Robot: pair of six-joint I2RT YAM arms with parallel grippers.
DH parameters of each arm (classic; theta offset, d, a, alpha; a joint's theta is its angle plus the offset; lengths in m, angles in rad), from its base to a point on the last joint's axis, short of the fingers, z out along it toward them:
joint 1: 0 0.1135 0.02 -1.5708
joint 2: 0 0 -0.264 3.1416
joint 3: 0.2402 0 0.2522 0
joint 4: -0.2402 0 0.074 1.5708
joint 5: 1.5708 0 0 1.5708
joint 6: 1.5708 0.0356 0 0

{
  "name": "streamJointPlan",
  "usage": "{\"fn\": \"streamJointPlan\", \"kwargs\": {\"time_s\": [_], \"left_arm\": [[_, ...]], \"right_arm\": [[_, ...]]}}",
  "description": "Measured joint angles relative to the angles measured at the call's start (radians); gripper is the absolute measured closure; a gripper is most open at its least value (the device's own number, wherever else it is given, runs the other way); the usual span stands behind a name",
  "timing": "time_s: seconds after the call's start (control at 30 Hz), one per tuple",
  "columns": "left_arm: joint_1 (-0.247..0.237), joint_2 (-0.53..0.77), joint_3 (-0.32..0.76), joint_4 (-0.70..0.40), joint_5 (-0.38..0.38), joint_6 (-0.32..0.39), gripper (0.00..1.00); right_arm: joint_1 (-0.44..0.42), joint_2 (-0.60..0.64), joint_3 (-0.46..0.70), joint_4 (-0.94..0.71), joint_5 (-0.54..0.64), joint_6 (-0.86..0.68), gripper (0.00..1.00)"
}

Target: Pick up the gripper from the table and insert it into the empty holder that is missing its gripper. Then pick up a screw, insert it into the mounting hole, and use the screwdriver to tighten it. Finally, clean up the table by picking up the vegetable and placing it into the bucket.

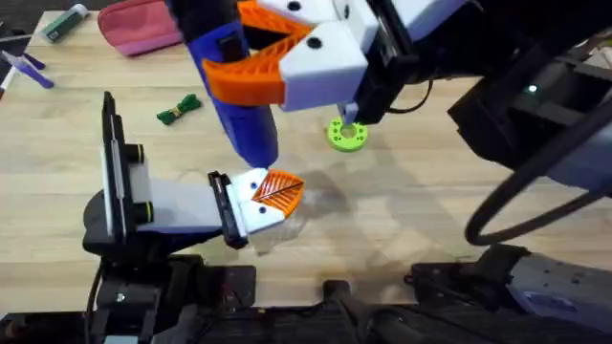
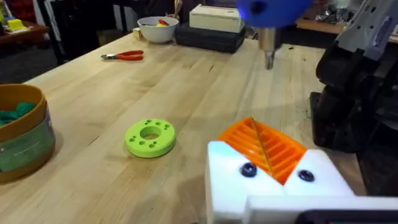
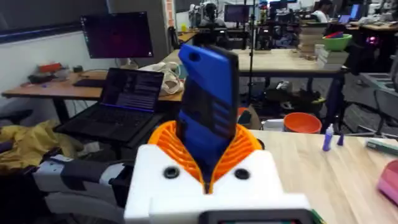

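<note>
Screwdriver (image 1: pixel 234 86): blue, pen-shaped, thin metal bit.

The right gripper (image 1: pixel 277 62), raised close under the camera at about twelve o'clock, clamps its orange ribbed pads (image 1: pixel 244 81) on the blue screwdriver (image 1: pixel 234 91), which hangs upright. Below it, near centre, the left gripper (image 1: pixel 273 196) lies low over the wooden table (image 1: pixel 421 201), orange pads together. A green disc (image 1: pixel 346 135) rests at two o'clock from it. The vegetable (image 1: pixel 179 109) lies at ten o'clock, well apart.
</note>
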Motion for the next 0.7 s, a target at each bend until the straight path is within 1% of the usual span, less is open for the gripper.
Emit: {"fn": "streamJointPlan", "kwargs": {"time_s": [0.27,0.43,0.7], "left_arm": [[0.0,0.0,0.0,0.0,0.0,0.0,0.98],[0.0,0.0,0.0,0.0,0.0,0.0,0.98],[0.0,0.0,0.0,0.0,0.0,0.0,0.98]], "right_arm": [[0.008,0.018,0.0,0.004,-0.004,-0.012,0.975],[0.037,0.018,0.0,0.033,-0.005,-0.019,0.975],[0.07,0.018,0.0,0.034,-0.005,-0.043,0.975]]}}
